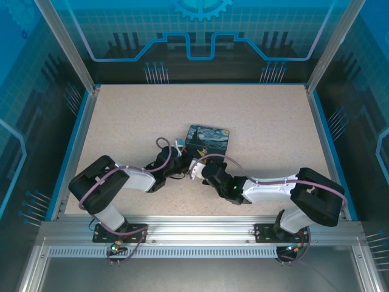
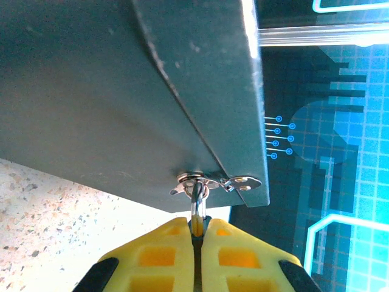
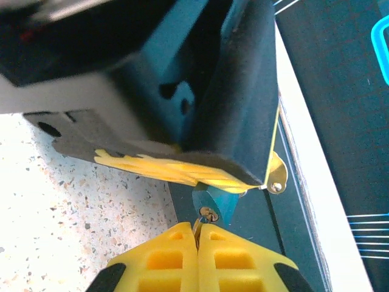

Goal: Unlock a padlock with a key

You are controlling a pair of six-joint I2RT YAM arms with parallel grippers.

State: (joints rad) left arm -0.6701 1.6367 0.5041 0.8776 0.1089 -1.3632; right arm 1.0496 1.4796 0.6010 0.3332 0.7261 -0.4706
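Padlock (image 3: 211, 205) at the near edge of the box (image 1: 208, 139), mid-tabletop (image 1: 121, 121), pinched by its shackle in the clamped left gripper (image 2: 196, 228). We judge that its keyhole (image 3: 208, 213) lies directly ahead of the right gripper (image 3: 197, 234), whose fingers are clenched on the key (image 3: 198, 226). The key's long axis points at the keyhole, tip touching or just beside it; we cannot tell which

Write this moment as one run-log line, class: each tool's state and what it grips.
left tool: shut on padlock at box hasp | right tool: shut on key
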